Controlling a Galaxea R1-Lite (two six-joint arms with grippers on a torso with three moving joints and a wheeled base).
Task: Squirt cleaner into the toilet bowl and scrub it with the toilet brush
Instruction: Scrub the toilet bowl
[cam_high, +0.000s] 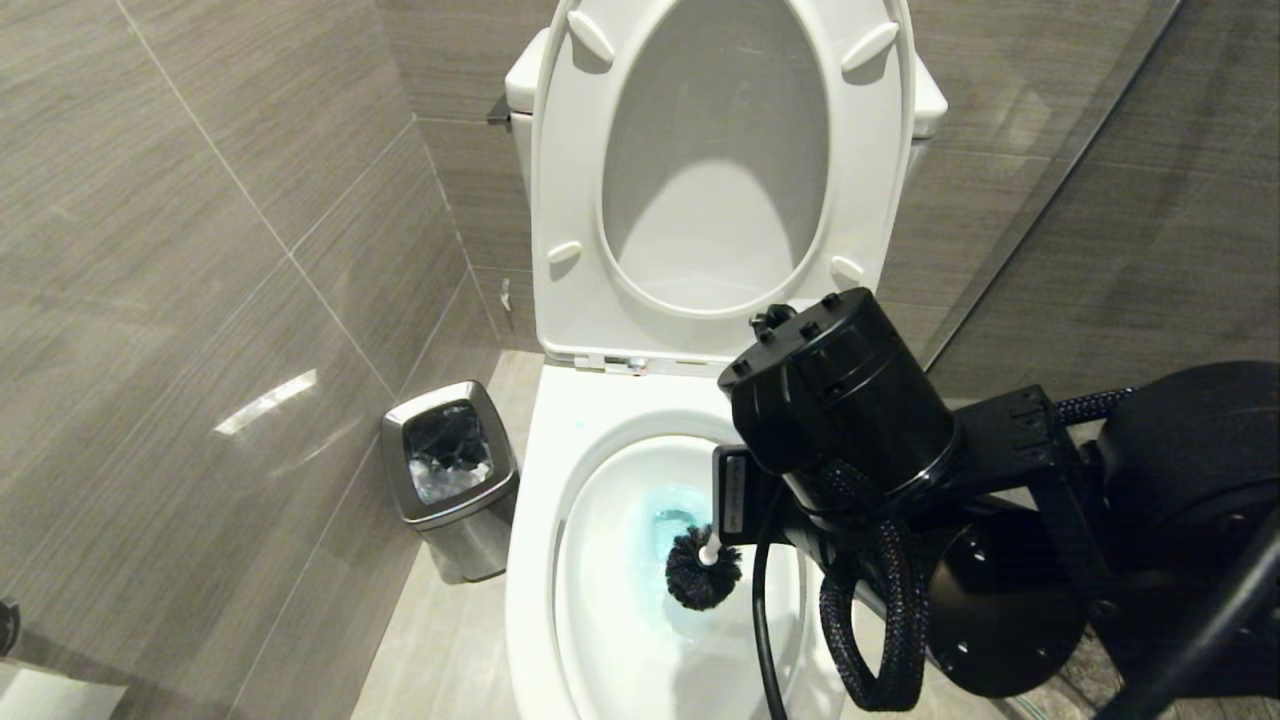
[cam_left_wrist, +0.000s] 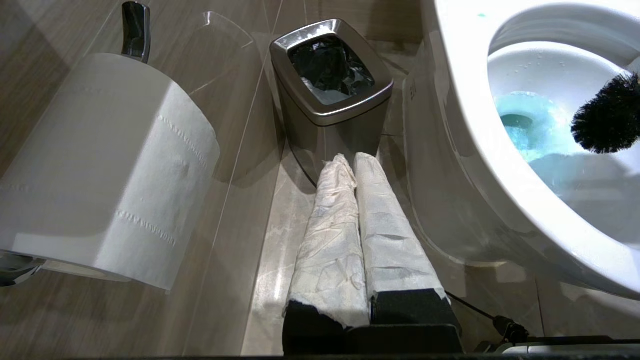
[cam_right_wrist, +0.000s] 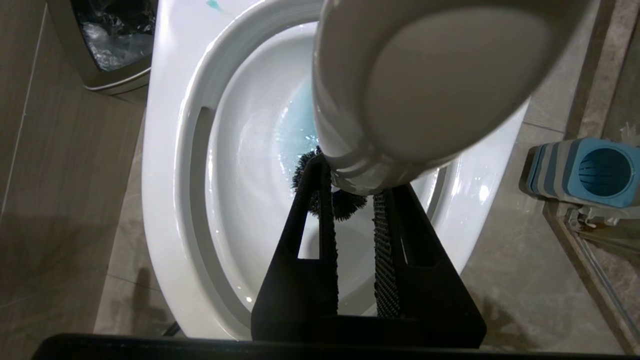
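Observation:
The white toilet bowl (cam_high: 535, 560) stands with seat and lid raised. Turquoise cleaner (cam_high: 672, 505) colours the water at its bottom. My right gripper (cam_right_wrist: 350, 185) hangs over the bowl, shut on the white handle (cam_right_wrist: 425, 85) of the toilet brush. The black bristle head (cam_high: 702, 580) sits low inside the bowl, beside the blue water, and also shows in the left wrist view (cam_left_wrist: 607, 120). In the head view my right wrist (cam_high: 840, 400) hides most of the handle. My left gripper (cam_left_wrist: 348, 160), fingers wrapped in white paper, is shut and empty, low beside the bowl's outer wall.
A small steel bin (cam_high: 450, 470) with a black liner stands on the floor left of the toilet. A toilet paper roll (cam_left_wrist: 100, 165) hangs on the left wall. The blue-grey brush holder (cam_right_wrist: 590, 172) sits on the floor by the glass partition at the right.

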